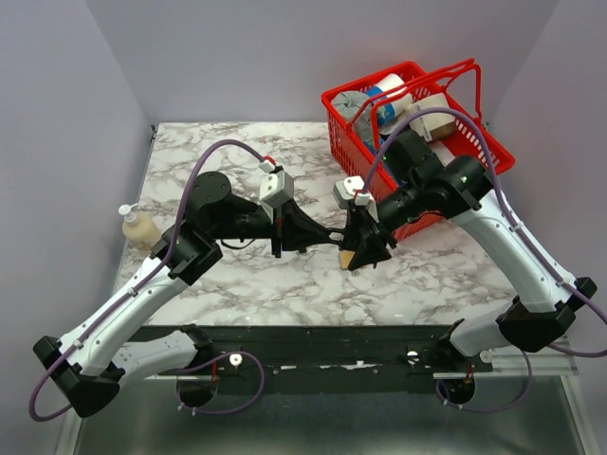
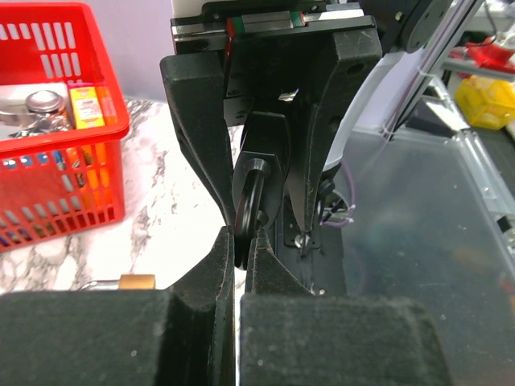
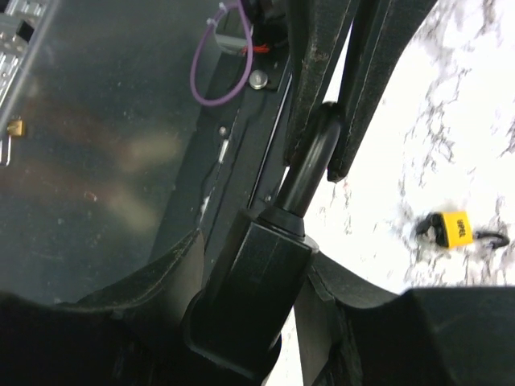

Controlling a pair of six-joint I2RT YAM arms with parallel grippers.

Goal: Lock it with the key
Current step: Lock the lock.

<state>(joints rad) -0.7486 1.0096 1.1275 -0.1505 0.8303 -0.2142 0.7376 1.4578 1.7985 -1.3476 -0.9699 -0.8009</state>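
Observation:
A black padlock is held in the air between both grippers over the middle of the marble table [image 1: 237,161]. My right gripper [image 1: 365,248] is shut on the padlock's black body [image 3: 253,297]. My left gripper [image 1: 332,234] is shut on its black shackle [image 2: 248,201], pinched at the fingertips; the shackle also shows in the right wrist view [image 3: 310,161]. A small yellow piece with a black loop [image 3: 451,229] lies on the table just below the grippers and shows in the right wrist view. I cannot tell whether it is the key.
A red basket [image 1: 493,156] with tins and packets stands at the back right, close behind the right arm; it also shows in the left wrist view [image 2: 105,88]. A small pump bottle [image 1: 139,227] stands at the table's left edge.

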